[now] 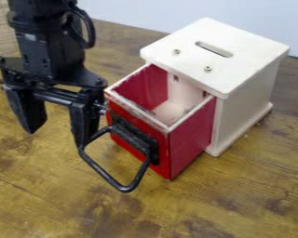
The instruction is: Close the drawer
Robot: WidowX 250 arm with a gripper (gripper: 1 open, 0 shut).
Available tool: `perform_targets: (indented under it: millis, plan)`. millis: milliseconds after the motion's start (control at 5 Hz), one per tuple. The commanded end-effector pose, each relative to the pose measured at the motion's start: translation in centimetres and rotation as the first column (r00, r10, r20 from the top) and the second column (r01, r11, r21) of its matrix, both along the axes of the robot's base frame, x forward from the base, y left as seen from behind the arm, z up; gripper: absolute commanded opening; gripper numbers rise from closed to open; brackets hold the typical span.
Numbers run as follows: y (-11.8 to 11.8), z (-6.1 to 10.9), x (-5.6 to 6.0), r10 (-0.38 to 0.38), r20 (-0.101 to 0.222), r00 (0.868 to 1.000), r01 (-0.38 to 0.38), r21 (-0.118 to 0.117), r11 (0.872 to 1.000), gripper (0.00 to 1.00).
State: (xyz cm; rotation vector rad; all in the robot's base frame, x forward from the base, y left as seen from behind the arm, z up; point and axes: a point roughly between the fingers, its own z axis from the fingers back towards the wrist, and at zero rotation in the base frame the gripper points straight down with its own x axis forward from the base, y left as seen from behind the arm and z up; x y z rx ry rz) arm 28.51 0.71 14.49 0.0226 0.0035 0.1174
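Task state: the drawer (158, 125) is seen pulled well out of the white cabinet (226, 79), its pale interior open to view from above. Closing is judged not yet begun; the whole push remains to be made.

Tool: the gripper (55, 121) is held upright, fingers pointing down, with the two black fingers (82, 123) spread wide apart and nothing between them. No contact with the drawer front can be confirmed; the nearer finger stands just beside the drawer's red front, and whether it touches the black loop handle (115, 163) cannot be told from this view.

Position of the task's thing, taken from the tool: the drawer lies immediately to the right of the gripper in the picture, the black plate (133, 141) and handle just beside and slightly below the fingertips. The cabinet sits beyond the drawer, further from the tool.

What is left, as a judgement: the front is to be met and pressed toward the cabinet until the red face sits flush. The projecting loop could be caught by a finger.

Surface: a worn wooden table (238, 200), grain and knots visible, pale scuffs here and there.

Room: little is shown; a woven or slatted panel (0, 33) is glimpsed at the upper left behind the arm.
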Motion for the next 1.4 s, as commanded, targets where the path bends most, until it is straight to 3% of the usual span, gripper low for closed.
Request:
perform_targets:
  millis: [0, 200, 400, 1000, 1200]
  plan:
    - [-0.6, 0.9, 0.9, -0.031, 0.050, 0.998, 0.030, 0.024, 0.999, 1.00]
    - [-0.7, 0.4, 1.0, -0.033, 0.039, 0.999, 0.031, 0.035, 0.999, 1.00]
    - [-1.0, 0.4, 0.9, -0.043, 0.045, 0.998, 0.042, 0.029, 0.999, 1.00]
    - [-0.6, 2.3, 0.0, -0.052, 0.140, 0.989, 0.056, -0.026, 0.998, 1.00]
    - [0.1, 2.1, 0.2, -0.019, 0.137, 0.990, 0.022, -0.020, 1.000, 1.00]
